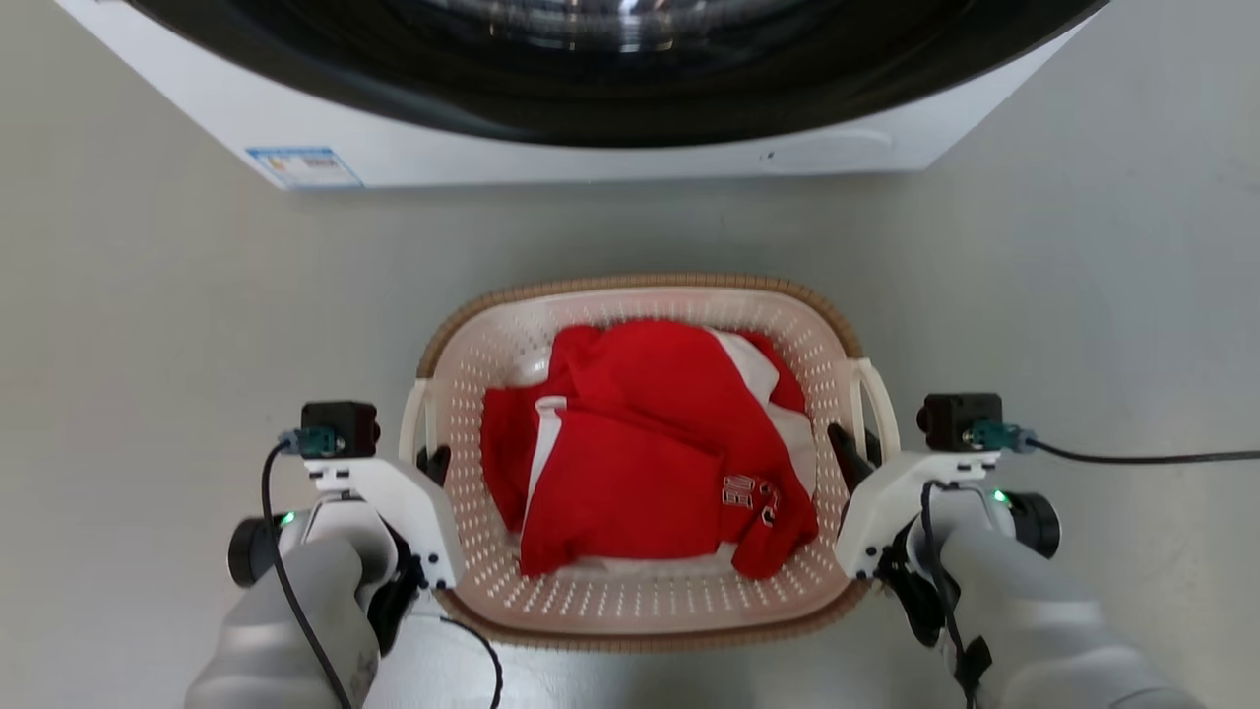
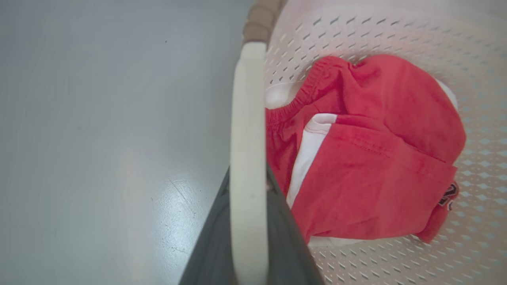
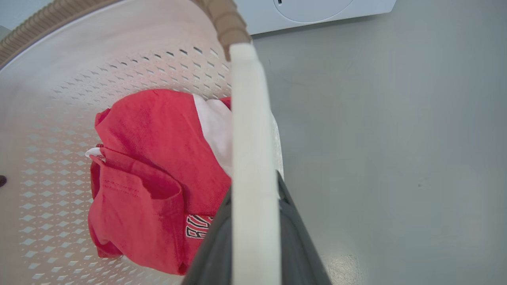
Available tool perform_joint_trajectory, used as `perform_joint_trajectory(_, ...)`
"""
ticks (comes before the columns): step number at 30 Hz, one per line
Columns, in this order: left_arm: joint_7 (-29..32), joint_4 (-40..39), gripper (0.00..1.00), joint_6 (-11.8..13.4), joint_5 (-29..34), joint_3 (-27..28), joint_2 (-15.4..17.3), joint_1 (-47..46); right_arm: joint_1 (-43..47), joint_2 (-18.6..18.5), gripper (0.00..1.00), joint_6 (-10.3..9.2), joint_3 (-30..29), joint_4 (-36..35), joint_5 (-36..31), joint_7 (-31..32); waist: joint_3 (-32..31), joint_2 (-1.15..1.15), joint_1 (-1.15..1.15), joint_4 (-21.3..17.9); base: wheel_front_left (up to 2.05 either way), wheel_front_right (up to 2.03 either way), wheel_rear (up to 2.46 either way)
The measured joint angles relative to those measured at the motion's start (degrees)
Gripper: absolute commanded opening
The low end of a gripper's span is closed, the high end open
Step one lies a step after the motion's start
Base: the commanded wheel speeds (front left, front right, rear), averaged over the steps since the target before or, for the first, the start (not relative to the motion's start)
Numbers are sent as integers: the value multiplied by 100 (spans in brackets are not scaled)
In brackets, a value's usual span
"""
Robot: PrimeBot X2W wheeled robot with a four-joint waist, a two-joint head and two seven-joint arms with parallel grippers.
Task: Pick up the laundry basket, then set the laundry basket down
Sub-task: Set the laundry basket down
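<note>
Do it well: I think both arms should lift together, slow and level, so the laundry basket [image 1: 640, 291] does not tip.
Basket: it is in front of the washing machine [image 1: 591, 158], with red clothes [image 1: 640, 443] inside. I cannot tell if it is off the floor.
Left gripper [image 1: 425, 458]: jaws squeezed almost shut on the left handle [image 1: 414, 423].
Right gripper [image 1: 862, 443]: jaws a little apart, pinching the right handle [image 1: 881, 404].

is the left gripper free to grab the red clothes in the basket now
Probably not: the left gripper is shut on the left handle of the laundry basket and would have to let go first, though the red clothes lie uncovered.
</note>
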Motion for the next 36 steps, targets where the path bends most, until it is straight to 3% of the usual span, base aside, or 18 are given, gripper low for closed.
perform_joint_trajectory(10,-227,-1,0,-5,69,-13,-23,-454,-355,-170,0,-1,-182,-199,-205,-56,758,0,0,142,0,0,0)
perform_joint_trajectory(19,-303,-101,0,-5,226,54,-16,-840,-538,-300,0,-1,-809,-432,-762,-74,1334,0,0,243,0,0,0)
perform_joint_trajectory(34,-302,-555,0,78,907,731,13,-997,-561,-332,0,-1,-1835,-642,-1768,-105,1890,0,0,353,0,0,0)
perform_joint_trajectory(35,-303,-565,18,78,940,772,10,-1014,-565,-321,0,0,-1905,-625,-1797,-105,1903,0,0,356,0,0,0)
perform_joint_trajectory(36,-303,-570,69,78,987,820,7,-1023,-575,-308,44,0,-1964,-606,-1837,-105,1912,0,0,356,0,0,0)
